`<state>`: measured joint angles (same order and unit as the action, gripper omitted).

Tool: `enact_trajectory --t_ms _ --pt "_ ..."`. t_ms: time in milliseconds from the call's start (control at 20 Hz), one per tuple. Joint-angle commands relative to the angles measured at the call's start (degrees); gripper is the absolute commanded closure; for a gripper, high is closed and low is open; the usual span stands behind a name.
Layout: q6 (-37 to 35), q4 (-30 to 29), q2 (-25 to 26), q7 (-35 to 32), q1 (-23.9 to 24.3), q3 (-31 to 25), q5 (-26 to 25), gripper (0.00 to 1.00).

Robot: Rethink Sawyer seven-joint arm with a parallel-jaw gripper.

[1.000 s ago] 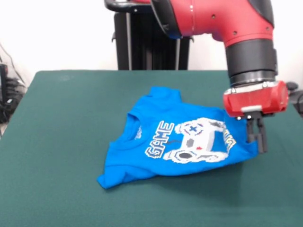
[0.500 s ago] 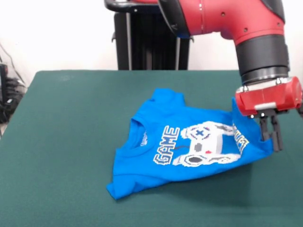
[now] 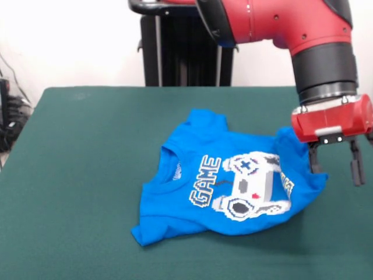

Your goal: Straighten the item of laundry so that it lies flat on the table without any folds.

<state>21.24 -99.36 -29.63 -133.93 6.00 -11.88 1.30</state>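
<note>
open gripper [image 3: 335, 165] beside rumpled T-shirt [image 3: 233, 181]

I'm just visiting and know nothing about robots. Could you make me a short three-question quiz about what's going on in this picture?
1. True or false: the pincer is clamped on the blue T-shirt.
2. Which word of the shirt's print can be read whole? A) GAME B) PLAYER C) START
3. Fill in: the shirt lies on a table covered in dark ____ cloth.

Key
1. False. The pincer's two fingers are spread apart, at the shirt's edge on the picture's right, with no cloth between them.
2. A. GAME sits beside the controller picture; the lettering on the other side is bunched up in a fold.
3. Green.
</note>
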Motion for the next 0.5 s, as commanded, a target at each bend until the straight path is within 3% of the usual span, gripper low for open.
enact_trajectory --t_ms 50,500 --pt "0.64 1.53 3.24 -10.87 0.19 -5.79 1.38 0.00" --pt "-1.24 -0.53 1.44 -11.30 2.44 -7.50 0.42 0.00"
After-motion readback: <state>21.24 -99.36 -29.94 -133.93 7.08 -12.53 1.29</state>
